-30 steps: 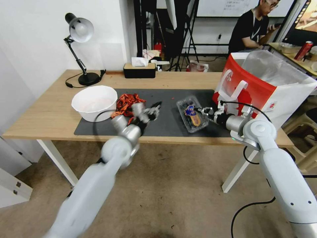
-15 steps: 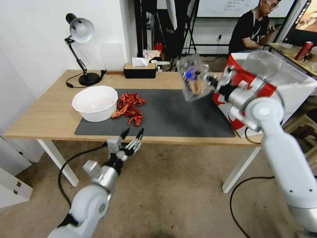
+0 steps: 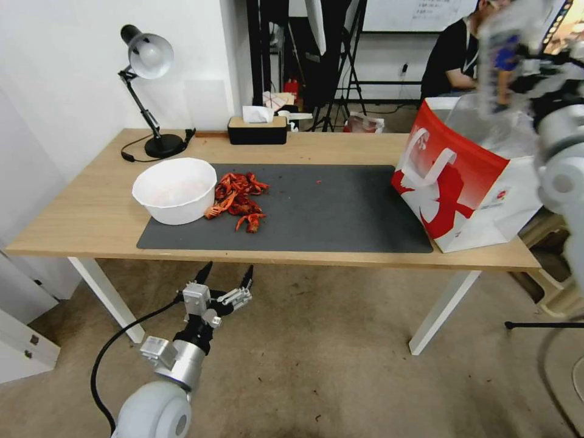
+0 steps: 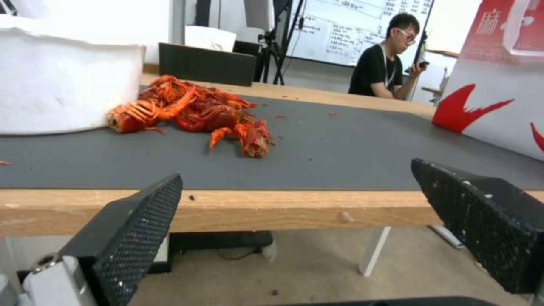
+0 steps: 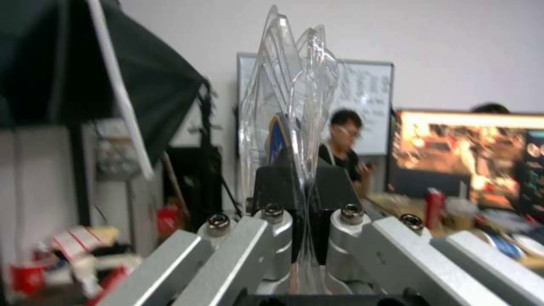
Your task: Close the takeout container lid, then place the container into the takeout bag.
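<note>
My right gripper (image 3: 524,64) is raised high at the far right, shut on the takeout container (image 3: 500,58). The clear clamshell hangs blurred over the open top of the takeout bag (image 3: 471,176). Its lid (image 3: 506,52) lies against the box, with a blue label showing. In the right wrist view the thin clear plastic (image 5: 295,106) stands on edge, pinched between the dark pads (image 5: 271,182). The red-and-white bag stands on the table's right end, its silvery lining (image 3: 505,131) exposed. My left gripper (image 3: 224,280) hangs open in front of the table's front edge; the left wrist view shows its pads (image 4: 136,229) far apart.
A white bowl (image 3: 174,188) and a pile of red crayfish shells (image 3: 238,198) sit on the dark mat (image 3: 328,213). A desk lamp (image 3: 149,91) and a tissue box (image 3: 257,128) stand at the back of the table (image 3: 73,213). The bag's side (image 4: 499,93) rises beside the mat.
My right gripper lifted the container off the mat and carried it up and right, above the bag. My left arm drew back from the mat and came down a little in front of the table edge.
</note>
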Controlling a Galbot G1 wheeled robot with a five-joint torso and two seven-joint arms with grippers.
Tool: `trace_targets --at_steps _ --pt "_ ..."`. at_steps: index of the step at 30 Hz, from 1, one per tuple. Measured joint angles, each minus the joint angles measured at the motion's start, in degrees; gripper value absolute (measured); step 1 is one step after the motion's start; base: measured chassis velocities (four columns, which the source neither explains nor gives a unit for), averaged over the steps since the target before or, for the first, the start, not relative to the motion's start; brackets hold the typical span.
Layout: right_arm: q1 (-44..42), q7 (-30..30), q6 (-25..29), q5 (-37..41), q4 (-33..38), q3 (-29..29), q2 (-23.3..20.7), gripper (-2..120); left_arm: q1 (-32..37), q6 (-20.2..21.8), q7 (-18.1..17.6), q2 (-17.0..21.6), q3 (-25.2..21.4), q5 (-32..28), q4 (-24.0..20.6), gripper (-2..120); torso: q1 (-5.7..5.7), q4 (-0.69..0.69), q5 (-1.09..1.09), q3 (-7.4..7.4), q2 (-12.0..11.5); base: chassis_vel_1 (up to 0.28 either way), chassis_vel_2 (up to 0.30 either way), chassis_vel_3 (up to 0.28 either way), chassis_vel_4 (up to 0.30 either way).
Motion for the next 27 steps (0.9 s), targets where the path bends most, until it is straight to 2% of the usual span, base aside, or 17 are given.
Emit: trace_targets --at_steps 7,11,13,15,16,17,19,22,23,24,26,27 --pt "-4.2 0.6 -1.4 3.0 -0.9 0.3 1.6 0 0.3 0.0 0.0 -0.7 1.0 0.7 0.3 100 0.01 0.0 -0.01 0.0 0.0 0.0 0.0 0.0 0.0" --pt "-4.7 2.3 -3.0 8.0 -0.2 0.3 2.5 10 0.4 0.0 0.0 -0.9 1.0 0.8 0.3 100 0.0 0.0 -0.04 0.0 0.0 0.0 0.0 0.0 0.0" --pt "-4.5 2.9 -3.4 9.5 -0.2 0.2 3.1 23 0.4 0.1 -0.1 -0.9 0.6 0.8 0.2 100 0.01 0.0 -0.02 0.0 0.0 0.0 0.0 0.0 0.0" --pt "-4.4 2.9 -3.5 9.6 -0.2 0.2 3.1 24 0.4 0.1 -0.1 -0.9 0.6 0.8 0.2 100 0.01 0.0 -0.03 0.0 0.0 0.0 0.0 0.0 0.0" --pt "-4.1 2.9 -3.5 9.7 -0.3 0.0 3.2 32 0.4 0.1 -0.1 -0.9 0.4 0.7 0.2 100 0.01 0.0 -0.03 0.0 0.0 0.0 0.0 0.0 0.0" --pt "-4.1 2.9 -3.5 9.7 -0.3 0.0 3.2 32 0.4 0.1 -0.1 -0.9 0.4 0.7 0.2 100 0.01 0.0 -0.03 0.0 0.0 0.0 0.0 0.0 0.0" --pt "-3.8 2.7 -3.5 9.5 -0.3 -0.1 3.3 44 0.4 0.0 -0.2 -0.9 0.1 0.7 0.2 100 0.0 0.0 -0.03 0.0 0.0 0.0 0.0 0.0 0.0" --pt "-3.8 2.4 -3.3 9.4 -0.2 -0.1 3.3 53 0.5 -0.3 -0.2 -1.0 -0.2 0.6 0.2 100 0.0 0.0 -0.02 0.0 0.0 0.0 0.0 0.0 0.0" --pt "-3.8 1.6 -2.4 9.2 -0.1 -0.2 3.3 58 0.6 -0.3 -0.3 -0.9 -0.4 0.6 0.2 100 0.01 0.0 -0.02 0.0 0.0 0.0 0.0 0.0 0.0" --pt "-3.8 1.6 -2.4 9.2 -0.1 -0.2 3.3 58 0.6 -0.3 -0.3 -0.9 -0.4 0.6 0.2 100 0.01 0.0 -0.02 0.0 0.0 0.0 0.0 0.0 0.0" --pt "-4.1 -3.6 2.3 9.1 0.4 -0.2 3.2 68 0.7 -0.4 -0.4 -0.9 -0.7 0.7 0.2 100 0.01 0.0 -0.02 0.0 0.0 0.0 0.0 0.0 0.0" --pt "-4.1 -3.6 2.3 9.1 0.4 -0.2 3.2 68 0.7 -0.4 -0.4 -0.9 -0.7 0.7 0.2 100 0.01 0.0 -0.02 0.0 0.0 0.0 0.0 0.0 0.0"
